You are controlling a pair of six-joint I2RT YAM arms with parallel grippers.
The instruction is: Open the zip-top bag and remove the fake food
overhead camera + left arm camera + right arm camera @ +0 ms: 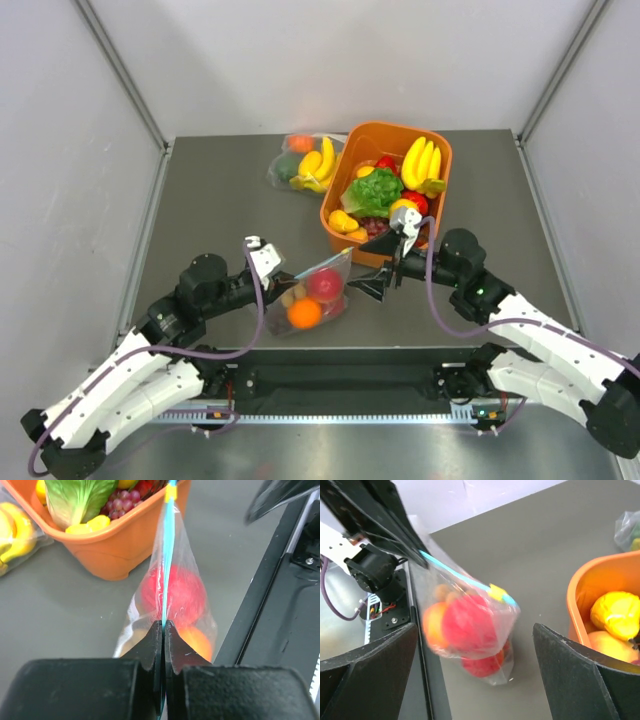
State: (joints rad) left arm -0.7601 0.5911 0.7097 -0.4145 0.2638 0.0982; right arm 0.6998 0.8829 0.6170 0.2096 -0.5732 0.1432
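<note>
While the left pincer point(164, 626) clamps the zip-top bag point(338, 272), the right pincer point(383, 278) gapes empty; zip apparently shut, fake food point(304, 313) inside.

The long links of both arms wear white shells, the left arm point(110, 385) at seven o'clock of the overhead view and the right arm point(548, 345) at four o'clock. Their joints are rounded black housings. A thin purple cable point(261, 310) runs along each arm. The left gripper point(298, 272) has a white block behind matt black, wedge-shaped fingers point(150, 652). The right gripper point(385, 282) has broad black fingers point(367, 672) with bevelled edges. At six o'clock a black bar point(340, 380) joins the bases, with small red and green lights point(482, 410) near a toothed silver strip point(330, 414).
</note>
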